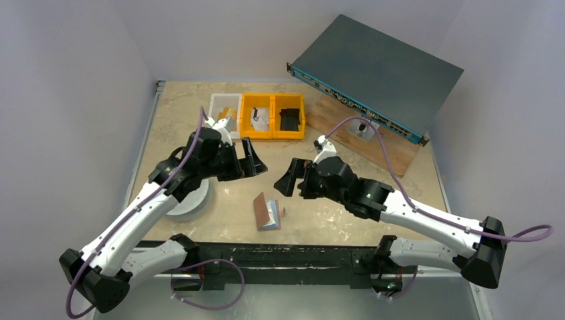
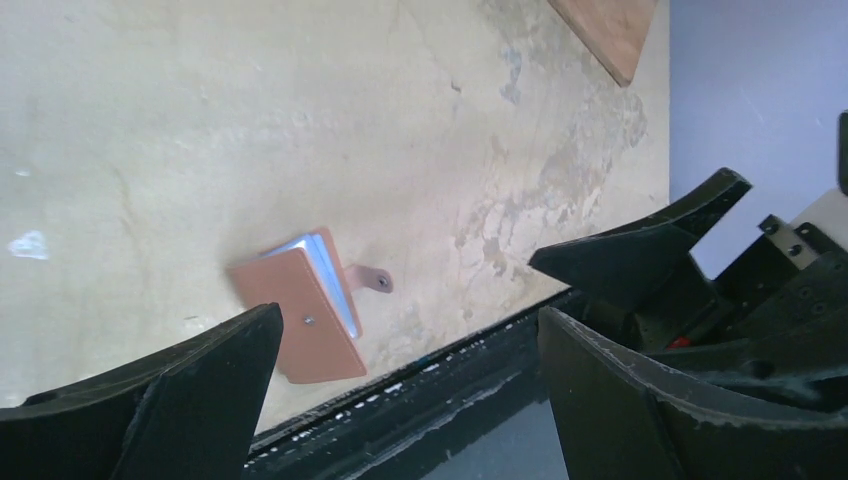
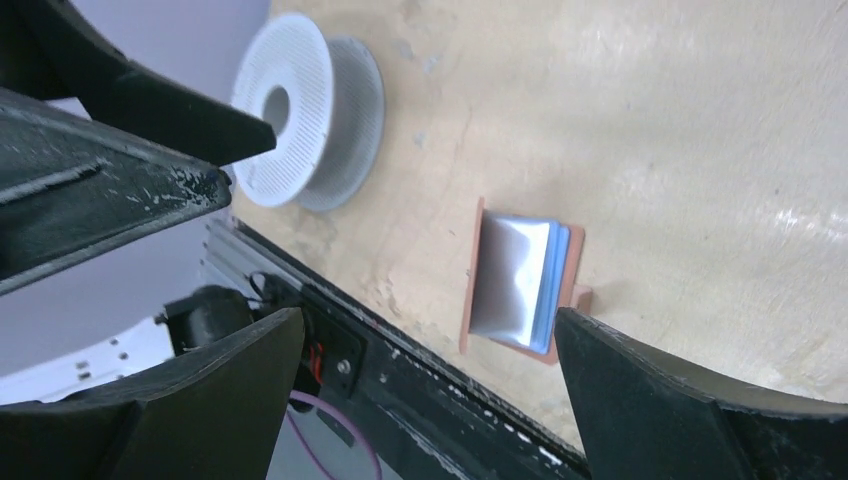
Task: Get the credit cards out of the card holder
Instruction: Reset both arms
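Credit cards [image 3: 562, 275] — mostly hidden inside the card holder [image 2: 305, 325].

Bare tabletop [image 1: 320, 223] surrounds the card holder [image 1: 268, 212], and a white spool [image 1: 193, 204] stands apart to its left.

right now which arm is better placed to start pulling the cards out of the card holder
Right, probably. The right gripper faces the open, pale blue inside of the card holder; the left gripper sees mostly its leather back. Both grippers are open.

Card holder [image 1: 266, 212] pinkish-tan outside, pale blue inside; bins [image 1: 274, 117] yellow; spool [image 3: 312, 132] white.
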`<state>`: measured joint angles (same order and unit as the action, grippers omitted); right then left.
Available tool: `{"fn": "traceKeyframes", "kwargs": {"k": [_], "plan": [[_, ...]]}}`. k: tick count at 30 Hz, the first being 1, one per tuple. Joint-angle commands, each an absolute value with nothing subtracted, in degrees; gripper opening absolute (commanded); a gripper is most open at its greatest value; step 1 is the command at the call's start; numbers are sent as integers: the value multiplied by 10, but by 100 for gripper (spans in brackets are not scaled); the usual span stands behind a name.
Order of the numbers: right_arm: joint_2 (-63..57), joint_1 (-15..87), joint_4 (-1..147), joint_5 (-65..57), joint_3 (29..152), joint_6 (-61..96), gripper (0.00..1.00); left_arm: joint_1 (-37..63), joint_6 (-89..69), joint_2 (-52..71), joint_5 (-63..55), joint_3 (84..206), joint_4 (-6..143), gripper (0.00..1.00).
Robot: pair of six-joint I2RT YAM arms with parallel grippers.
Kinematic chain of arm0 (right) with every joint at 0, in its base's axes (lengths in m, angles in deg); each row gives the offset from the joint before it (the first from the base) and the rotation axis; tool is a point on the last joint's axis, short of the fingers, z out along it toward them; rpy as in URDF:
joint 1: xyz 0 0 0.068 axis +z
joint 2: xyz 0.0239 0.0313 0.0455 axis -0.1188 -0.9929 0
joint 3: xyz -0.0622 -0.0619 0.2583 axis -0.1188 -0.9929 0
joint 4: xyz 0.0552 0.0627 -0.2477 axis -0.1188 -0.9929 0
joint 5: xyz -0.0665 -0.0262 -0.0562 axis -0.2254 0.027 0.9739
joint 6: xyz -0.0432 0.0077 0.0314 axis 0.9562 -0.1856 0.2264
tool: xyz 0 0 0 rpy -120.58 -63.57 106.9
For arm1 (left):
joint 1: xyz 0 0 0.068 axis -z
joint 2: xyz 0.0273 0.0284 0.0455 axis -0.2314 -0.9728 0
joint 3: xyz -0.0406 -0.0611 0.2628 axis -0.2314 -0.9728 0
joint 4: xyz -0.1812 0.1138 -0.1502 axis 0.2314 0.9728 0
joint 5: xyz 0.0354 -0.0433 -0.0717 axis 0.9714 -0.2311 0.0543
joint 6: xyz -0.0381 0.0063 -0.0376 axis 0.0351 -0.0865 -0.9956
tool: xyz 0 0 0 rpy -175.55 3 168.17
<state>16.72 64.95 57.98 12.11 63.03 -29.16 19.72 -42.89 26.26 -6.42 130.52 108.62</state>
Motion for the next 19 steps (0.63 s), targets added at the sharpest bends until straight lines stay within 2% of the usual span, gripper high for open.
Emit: {"fn": "traceKeyframes", "kwargs": {"k": [1,8,19], "plan": [[199,653,577,184,675,-264,99,191,-362,303,27,1351,1168,100],[227,652,591,240,695,-249,99,186,-331,342,90,1375,1221,100],[233,652,586,266,696,-246,99,184,-312,364,102,1367,1226,100]]}}
